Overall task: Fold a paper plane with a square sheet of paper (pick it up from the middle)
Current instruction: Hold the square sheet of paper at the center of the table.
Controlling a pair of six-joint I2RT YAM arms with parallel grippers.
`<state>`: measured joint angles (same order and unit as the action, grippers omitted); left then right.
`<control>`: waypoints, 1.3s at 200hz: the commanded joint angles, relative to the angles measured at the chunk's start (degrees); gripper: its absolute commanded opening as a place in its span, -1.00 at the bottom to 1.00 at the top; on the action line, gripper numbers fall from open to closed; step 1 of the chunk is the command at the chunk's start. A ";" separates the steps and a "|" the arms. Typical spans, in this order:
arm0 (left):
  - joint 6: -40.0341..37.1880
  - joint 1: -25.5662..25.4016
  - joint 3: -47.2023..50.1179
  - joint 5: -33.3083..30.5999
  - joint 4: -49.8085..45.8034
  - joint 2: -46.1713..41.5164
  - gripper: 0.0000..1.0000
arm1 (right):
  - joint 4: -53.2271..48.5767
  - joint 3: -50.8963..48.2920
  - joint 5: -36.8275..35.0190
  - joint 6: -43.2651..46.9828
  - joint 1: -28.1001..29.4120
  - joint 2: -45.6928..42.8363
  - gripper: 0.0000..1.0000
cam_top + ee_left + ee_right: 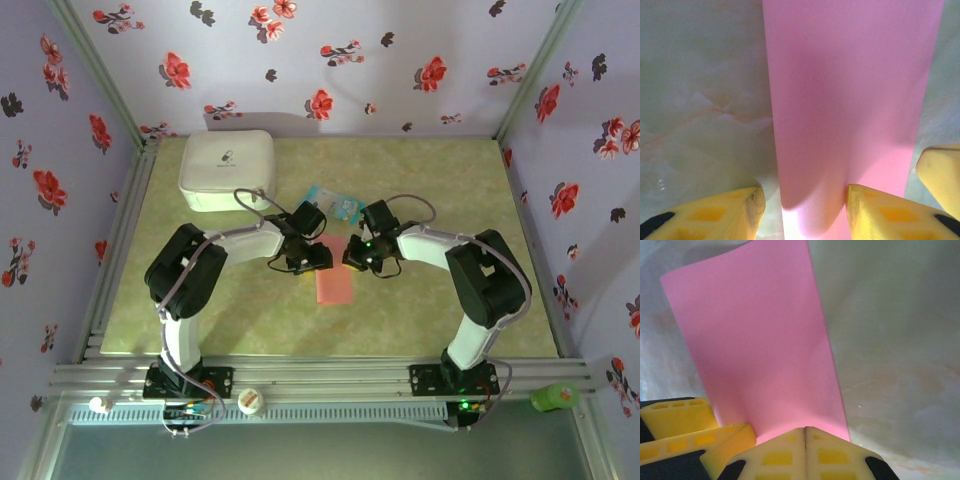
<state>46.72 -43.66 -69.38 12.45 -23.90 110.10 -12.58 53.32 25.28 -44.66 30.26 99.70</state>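
Left gripper: open. In the left wrist view its two yellow fingers stand well apart. One is over the green marbled table and the other over the salmon-pink square sheet of paper. The sheet's long edge runs into the gap between them. Whether either finger touches the surface cannot be made out.

Right gripper: closed. In the right wrist view its fingertips meet along a single seam. The near end of the sheet runs straight up to that seam and is hidden behind the tips. Whether paper is pinched between them cannot be told.

Sheet position: between the two grippers and extending away from both. It presents as a narrow rectangle rather than a square. Its upper end in the overhead view shows between the two wrists. In the right wrist view its far corner looks slightly curved.

A further yellow finger, cut off by the frame, sits just beside the sheet's other long edge.

Beyond the left gripper lies a white case. A small light-blue packet lies beyond both grippers, partly masked by the wrists.
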 commanded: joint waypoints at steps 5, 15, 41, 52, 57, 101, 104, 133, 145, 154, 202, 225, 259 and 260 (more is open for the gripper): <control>-1.15 -0.71 1.88 -2.97 -0.71 5.21 0.00 | -2.53 1.74 -0.50 1.96 0.74 1.91 -0.99; -1.15 -0.76 1.93 -3.01 -0.71 5.21 -0.01 | -2.65 1.96 -0.49 2.12 0.93 2.33 -0.99; -1.04 -0.79 2.03 -2.96 -0.63 5.20 -0.01 | -3.64 1.79 -0.90 3.06 1.37 3.35 -0.98; -1.05 -0.74 1.99 -3.00 -0.62 5.17 -0.01 | -4.72 1.47 -2.30 3.79 1.55 3.62 -0.98; -1.07 -0.73 1.97 -3.00 -0.54 5.16 -0.01 | -5.26 1.31 -2.62 4.09 1.56 3.90 -0.98; -0.57 -0.78 1.47 -2.91 -0.58 3.95 0.01 | -9.59 0.13 -7.69 6.17 1.64 5.12 -0.98; -0.58 -0.78 1.38 -2.87 -0.66 3.66 0.02 | -9.67 0.07 -7.70 6.31 1.64 5.17 -0.98; 0.67 -0.34 1.47 -3.04 0.37 -1.91 0.05 | -9.68 0.51 -7.51 6.53 1.65 5.85 -0.98; 1.34 0.24 2.14 -3.37 1.22 -5.27 0.09 | -10.03 0.75 -7.93 6.83 1.73 6.03 -0.99; 1.85 0.94 2.81 -3.65 1.83 -7.50 0.10 | -10.30 0.90 -8.34 7.08 1.73 6.00 -0.99; 3.91 4.08 7.77 1.24 9.47 -14.76 -0.10 | -11.20 1.96 -8.86 7.37 1.73 6.28 -1.00; 6.12 4.46 9.41 7.52 16.77 -13.79 -0.40 | -10.97 1.80 -8.75 6.98 1.79 6.35 -1.00; 9.36 4.46 12.58 11.00 24.86 -11.14 -0.83 | -10.86 1.67 -8.96 6.69 1.82 5.99 -1.00; 9.40 4.42 12.64 11.10 24.99 -11.05 -0.84 | -10.87 1.68 -8.99 6.65 1.82 6.01 -1.00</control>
<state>53.23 -39.27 -59.02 19.18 -6.42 96.60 -17.82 56.27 22.00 -38.70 31.90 102.89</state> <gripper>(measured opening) 0.135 0.047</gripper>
